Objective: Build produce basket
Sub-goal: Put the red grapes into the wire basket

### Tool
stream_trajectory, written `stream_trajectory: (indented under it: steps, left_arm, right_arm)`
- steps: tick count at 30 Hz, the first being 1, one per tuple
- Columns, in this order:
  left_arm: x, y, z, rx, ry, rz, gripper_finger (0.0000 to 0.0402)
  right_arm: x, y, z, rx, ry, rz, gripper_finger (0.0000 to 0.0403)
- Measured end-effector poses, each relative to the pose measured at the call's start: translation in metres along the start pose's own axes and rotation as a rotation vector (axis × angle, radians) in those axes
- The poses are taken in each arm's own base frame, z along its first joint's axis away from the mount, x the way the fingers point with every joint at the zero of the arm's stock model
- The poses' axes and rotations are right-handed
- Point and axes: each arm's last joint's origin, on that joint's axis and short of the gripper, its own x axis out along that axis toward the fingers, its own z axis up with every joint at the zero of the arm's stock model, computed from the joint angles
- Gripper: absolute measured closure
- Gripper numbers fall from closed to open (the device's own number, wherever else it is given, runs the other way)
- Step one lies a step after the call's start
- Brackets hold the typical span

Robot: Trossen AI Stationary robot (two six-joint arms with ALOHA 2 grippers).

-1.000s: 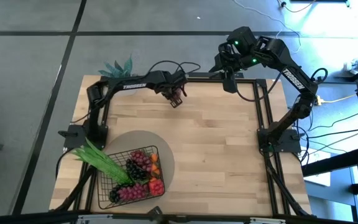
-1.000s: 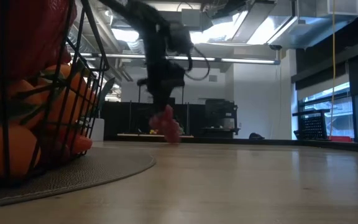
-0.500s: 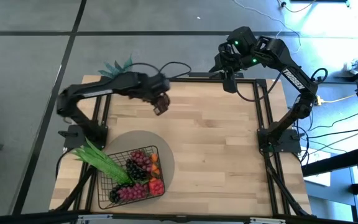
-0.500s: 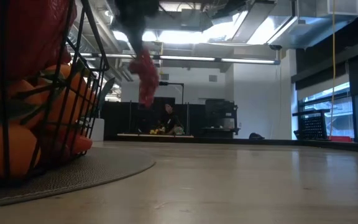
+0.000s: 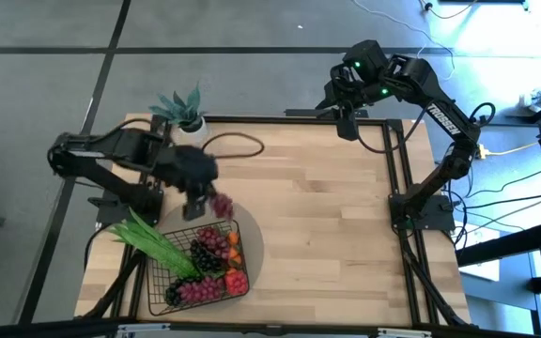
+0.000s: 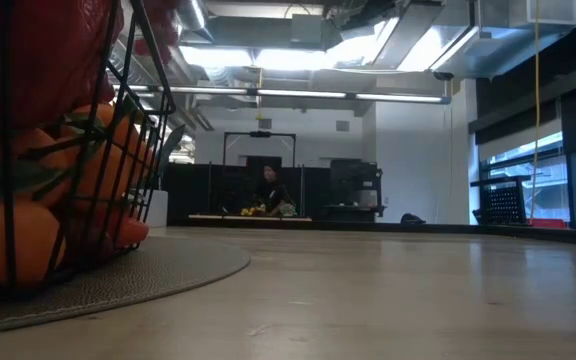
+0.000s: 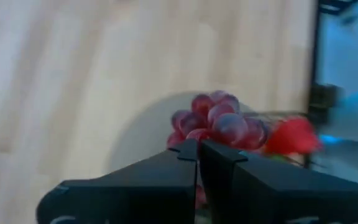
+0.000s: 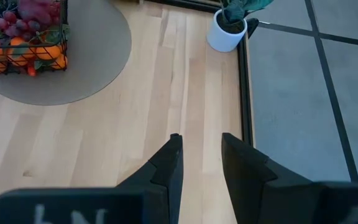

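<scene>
My left arm has swung from the table's far edge to the basket [image 5: 205,268] on its grey mat [image 5: 252,235]; the left gripper [image 5: 203,199], clamped on a red grape bunch [image 7: 219,121], hovers at the rim, ready to drop. The right gripper [image 8: 197,152] waits half-open and empty.

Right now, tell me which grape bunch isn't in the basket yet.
The reddish grape bunch hanging from the shut left gripper, over the grey mat just beyond the basket. The other bunches already lie inside the wire.
</scene>
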Motion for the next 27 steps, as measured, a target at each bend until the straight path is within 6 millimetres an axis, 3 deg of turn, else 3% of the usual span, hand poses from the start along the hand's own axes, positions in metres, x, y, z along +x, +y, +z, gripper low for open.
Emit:
stream_trajectory:
  steps: [6, 10, 20, 27]
  left_arm:
    - [-0.013, -0.031, -0.021, -0.084, 0.142, -0.248, 0.0401]
    - [-0.011, -0.050, -0.031, -0.149, 0.241, -0.307, 0.0401]
    - [0.034, -0.091, -0.050, -0.153, 0.481, -0.168, 0.0401]
    - [0.064, -0.106, -0.063, -0.125, 0.682, -0.079, 0.0401]
  right_arm:
    - [0.000, 0.000, 0.000, -0.001, -0.003, -0.001, 0.0307]
    - [0.000, 0.000, 0.000, -0.001, -0.003, -0.001, 0.0307]
    - [0.000, 0.000, 0.001, -0.001, -0.005, -0.003, 0.0307]
    - [0.000, 0.000, 0.001, -0.002, -0.007, -0.004, 0.0307]
